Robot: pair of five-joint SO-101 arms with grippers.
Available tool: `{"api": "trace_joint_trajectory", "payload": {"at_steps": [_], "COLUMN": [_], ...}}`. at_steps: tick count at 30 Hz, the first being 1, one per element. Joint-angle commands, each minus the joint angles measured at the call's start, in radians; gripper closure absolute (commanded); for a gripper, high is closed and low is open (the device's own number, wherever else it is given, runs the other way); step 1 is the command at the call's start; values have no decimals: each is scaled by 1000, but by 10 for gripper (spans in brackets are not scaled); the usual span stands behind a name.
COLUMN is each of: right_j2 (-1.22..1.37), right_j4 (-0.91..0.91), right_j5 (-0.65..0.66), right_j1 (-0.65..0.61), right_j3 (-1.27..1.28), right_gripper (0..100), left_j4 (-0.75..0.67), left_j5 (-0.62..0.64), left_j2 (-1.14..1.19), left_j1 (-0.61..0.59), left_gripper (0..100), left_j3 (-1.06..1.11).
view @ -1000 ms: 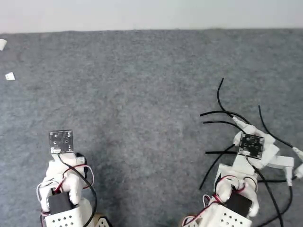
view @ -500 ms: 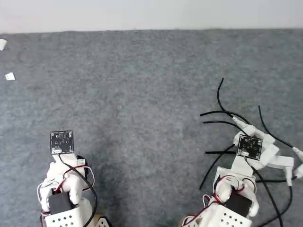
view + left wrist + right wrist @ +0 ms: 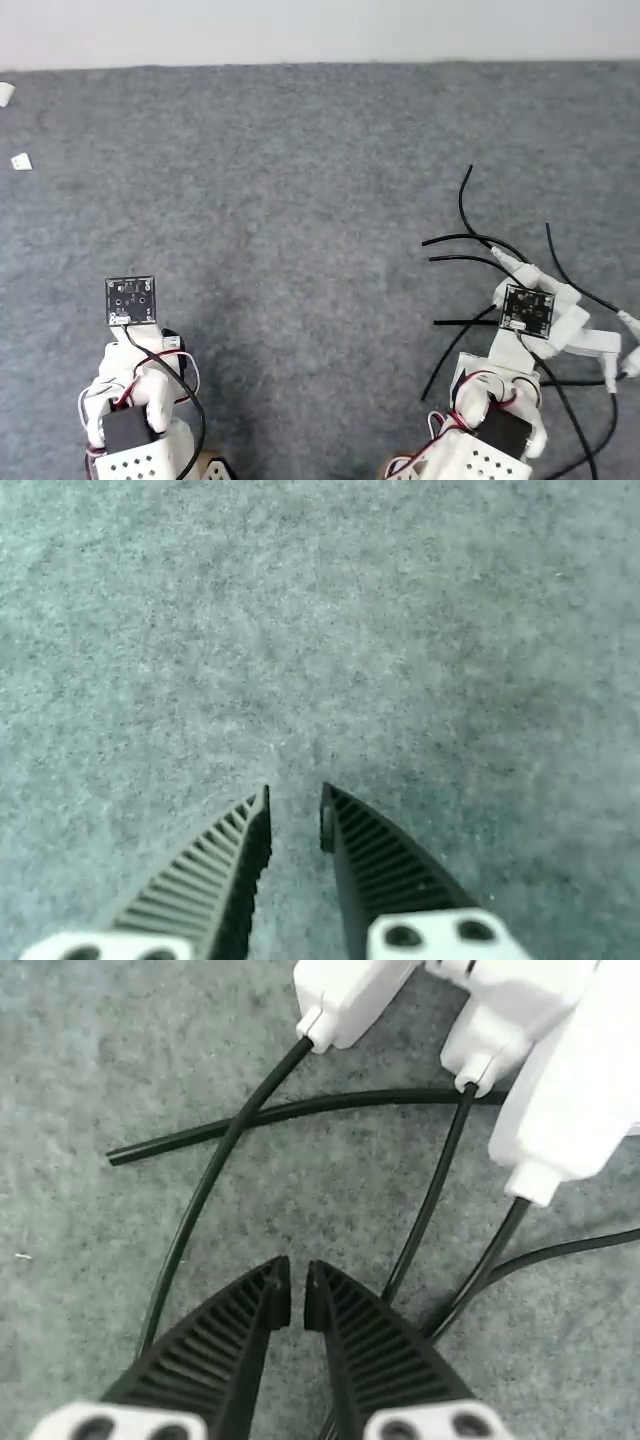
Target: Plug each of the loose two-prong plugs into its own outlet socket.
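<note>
1. Right gripper (image 3: 297, 1263) hangs low over the grey mat (image 3: 400, 630), its jaws nearly together with only a sliver of gap between the tips, gripping nothing.
2. Just ahead of its tips lie three white plugs (image 3: 350, 995), close together, each trailing one of the black cables (image 3: 210, 1190); two cables pass right beside the fingers, and another crosses in front of them.
3. From the high view, the plugs and loose black cables sit near the mat's right edge, on the near side, around the right arm's wrist.
4. Left gripper (image 3: 295, 790), well apart at the near left, has its jaws slightly parted and empty above the mat.
5. Two small white scraps (image 3: 21, 161) lie at the far left edge.
</note>
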Motion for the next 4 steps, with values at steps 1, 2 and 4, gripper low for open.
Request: {"api": "trace_joint_trajectory", "payload": {"at_steps": [1, 2, 4], "right_j2": [4, 4, 4], "right_j4": [10, 10, 10], "right_j5": [9, 9, 9], "right_j1": [13, 13, 13], "right_j3": [14, 14, 14], "right_gripper": [966, 966, 966], "left_j4": [6, 6, 6], "left_j5": [-8, -8, -8], "left_j2": [-8, -8, -8], "left_j1": [6, 6, 6], "left_gripper": [924, 924, 924], "left_j3": [-12, -12, -12]}}
